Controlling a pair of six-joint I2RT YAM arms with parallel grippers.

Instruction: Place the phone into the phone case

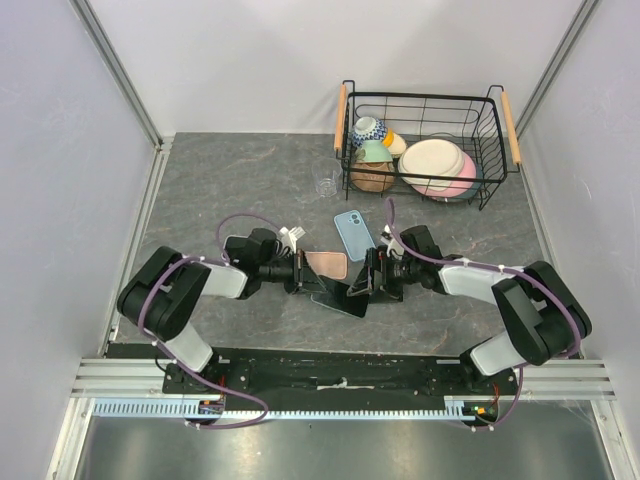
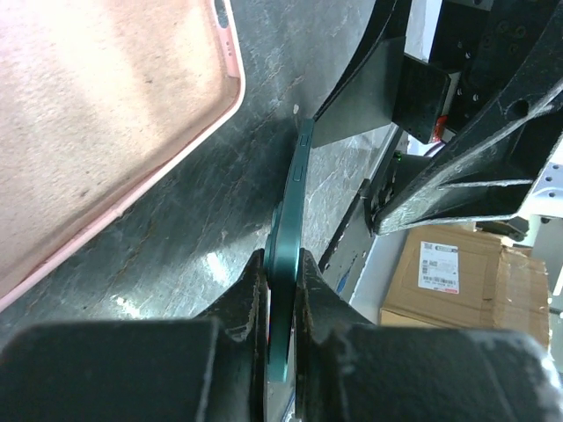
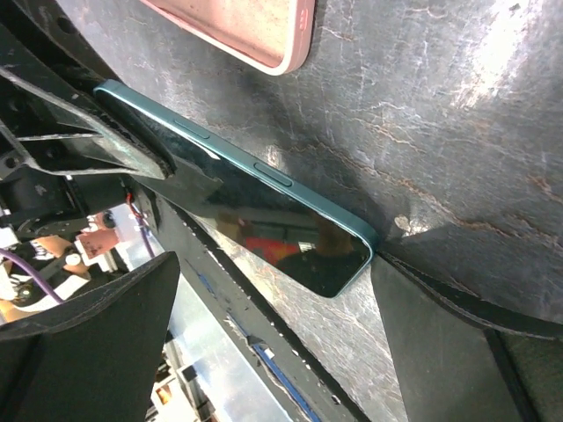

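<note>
The left claw (image 2: 281, 264) is clenched on one end of the slim dark-teal phone (image 3: 264, 211), holding it edge-on low over the grey marbled counter (image 3: 440, 114). The right claw (image 3: 277, 264) is released, its fingers spread wide around the phone's other end. The empty pink rubber phone case (image 2: 106, 114) lies just beside it.

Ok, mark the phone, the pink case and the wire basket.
phone (image 3: 273, 220), right wrist view, on its dark screen.
pink case (image 2: 106, 114), left wrist view, on its inner lining.
wire basket (image 1: 341, 118), top view, on its left wooden handle.
</note>
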